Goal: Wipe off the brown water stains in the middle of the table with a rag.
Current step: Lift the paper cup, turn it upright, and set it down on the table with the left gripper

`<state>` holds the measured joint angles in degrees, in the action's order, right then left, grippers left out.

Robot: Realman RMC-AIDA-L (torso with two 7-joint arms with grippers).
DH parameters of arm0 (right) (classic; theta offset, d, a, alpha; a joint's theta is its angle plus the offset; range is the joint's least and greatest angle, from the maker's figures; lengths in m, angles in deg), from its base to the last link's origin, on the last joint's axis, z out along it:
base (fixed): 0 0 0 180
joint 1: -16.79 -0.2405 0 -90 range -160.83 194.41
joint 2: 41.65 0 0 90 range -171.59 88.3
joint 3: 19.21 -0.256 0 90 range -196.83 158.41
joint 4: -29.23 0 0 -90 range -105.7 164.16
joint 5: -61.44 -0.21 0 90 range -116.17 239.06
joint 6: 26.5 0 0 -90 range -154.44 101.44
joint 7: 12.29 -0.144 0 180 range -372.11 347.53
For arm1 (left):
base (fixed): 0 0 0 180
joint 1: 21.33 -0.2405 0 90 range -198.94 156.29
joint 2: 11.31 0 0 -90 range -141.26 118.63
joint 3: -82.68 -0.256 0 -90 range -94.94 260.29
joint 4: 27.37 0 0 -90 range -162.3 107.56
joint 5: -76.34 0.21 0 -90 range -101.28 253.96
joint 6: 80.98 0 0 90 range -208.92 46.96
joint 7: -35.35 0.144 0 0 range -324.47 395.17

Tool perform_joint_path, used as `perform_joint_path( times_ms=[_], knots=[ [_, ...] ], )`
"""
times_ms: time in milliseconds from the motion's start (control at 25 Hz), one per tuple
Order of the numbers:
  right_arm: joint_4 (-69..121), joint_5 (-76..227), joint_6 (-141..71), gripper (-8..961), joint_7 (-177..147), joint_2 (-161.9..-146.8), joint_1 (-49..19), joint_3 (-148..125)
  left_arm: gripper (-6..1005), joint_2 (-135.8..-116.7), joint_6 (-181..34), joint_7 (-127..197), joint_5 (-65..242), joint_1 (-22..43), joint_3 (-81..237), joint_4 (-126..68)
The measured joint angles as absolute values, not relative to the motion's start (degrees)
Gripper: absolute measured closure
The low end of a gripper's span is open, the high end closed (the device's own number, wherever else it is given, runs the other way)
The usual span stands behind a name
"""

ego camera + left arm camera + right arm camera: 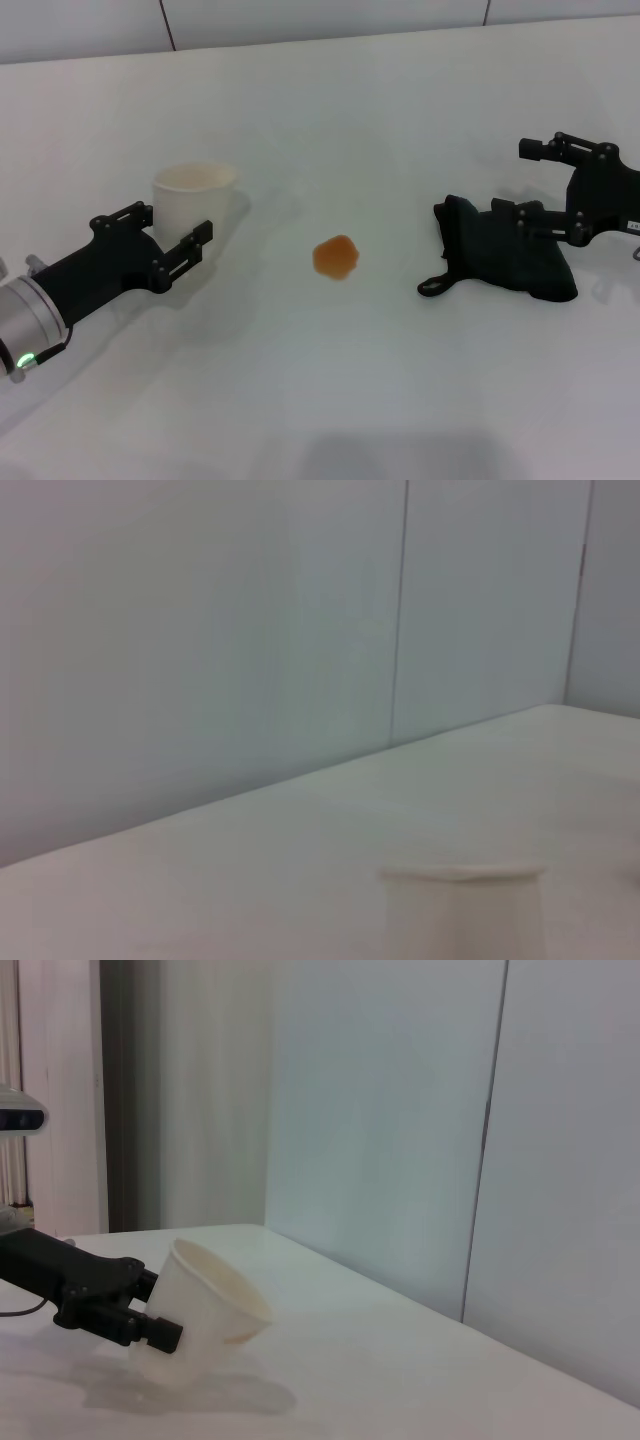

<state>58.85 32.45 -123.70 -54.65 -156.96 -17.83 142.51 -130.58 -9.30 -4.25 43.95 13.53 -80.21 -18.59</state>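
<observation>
The brown water stain point(336, 256) is a small orange-brown blob in the middle of the white table point(330, 400). The black rag point(510, 255) lies crumpled to its right, its loop point(432, 287) pointing toward the stain. My right gripper point(510, 180) is open at the rag's far right side, with one finger over the cloth and the other behind it. My left gripper point(181, 220) is at the left, shut on a white cup point(195, 195). The right wrist view shows the cup point(210, 1310) tilted in the left gripper point(165, 1330).
The cup's rim point(462, 873) shows close in the left wrist view. Grey wall panels point(320, 20) stand behind the table's far edge. Bare white table lies between the stain and the rag and along the front.
</observation>
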Motion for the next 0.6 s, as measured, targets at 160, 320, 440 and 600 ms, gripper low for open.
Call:
perform_joint_path(
  times_ms=[160, 320, 440, 600],
  knots=[
    [58.8, 32.4, -123.7, 114, -54.7, -156.96, -17.7, 142.5, 461, -130.58, -9.4, -4.2, 43.3, 13.5, -80.2, -18.3],
    [58.9, 32.4, -123.7, 114, -54.7, -156.96, -17.7, 142.5, 462, -130.58, -11.1, -4.2, 43.3, 13.6, -80.2, -18.7],
    [58.9, 32.4, -123.7, 114, -54.7, -156.96, -17.7, 142.5, 462, -130.58, -12.1, -4.3, 43.6, 13.7, -80.3, -18.8],
    [58.9, 32.4, -123.7, 114, -54.7, -156.96, -17.8, 142.5, 462, -130.61, -12.2, -4.2, 43.6, 13.8, -80.3, -18.9]
  ],
)
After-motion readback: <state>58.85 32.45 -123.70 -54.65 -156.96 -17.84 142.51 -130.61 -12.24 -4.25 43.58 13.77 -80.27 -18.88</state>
